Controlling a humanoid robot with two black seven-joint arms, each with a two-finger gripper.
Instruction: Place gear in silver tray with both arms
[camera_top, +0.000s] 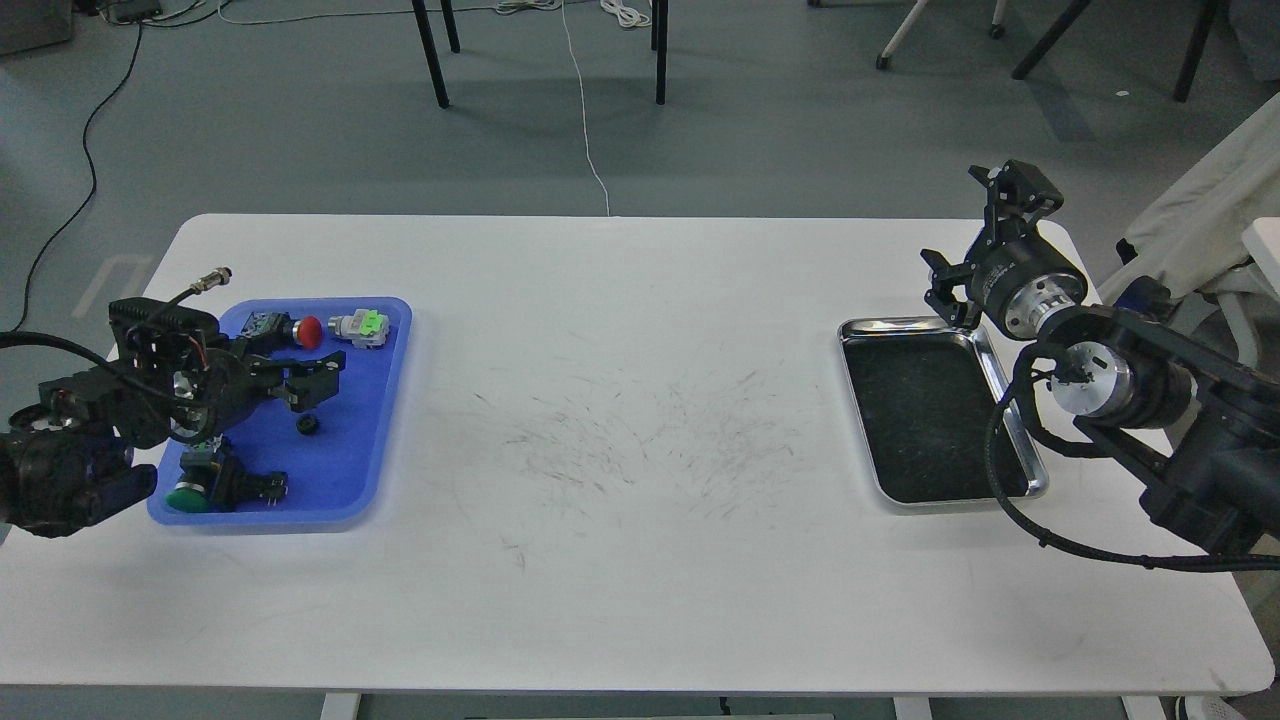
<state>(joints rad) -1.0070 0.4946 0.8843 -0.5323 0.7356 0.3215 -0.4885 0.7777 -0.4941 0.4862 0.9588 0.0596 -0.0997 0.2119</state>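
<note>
My left gripper (322, 380) hangs over the blue tray (385, 400) at the bench's (620, 560) left end, fingers spread apart w/ nothing between them. The gear (307, 425), a small black round part, lies on the blue floor just below the fingertips; can't tell if they touch it. It isn't gripped.

Other parts in the blue tray: a red-capped button (308, 331) and a grey/green block (362, 326) along the far edge, a green-capped button (188, 494) w/ black body at the near-left corner. A metal connector (215, 277) on a black lead sticks up past the tray's far-left corner, by my left arm.

The silver tray (1010, 400) sits at the bench's right end, long side running near-to-far, dark scuffed floor bare. It's well apart from the gear, about half the bench length between them.

My right gripper (985, 225) is held up over the far-right corner of the silver tray, near the bench's far-right corner. It's seen at an angle and dark; the fingers are parted. Nothing visible in them. The arm's cable hose loops over the tray's right rim.
</note>
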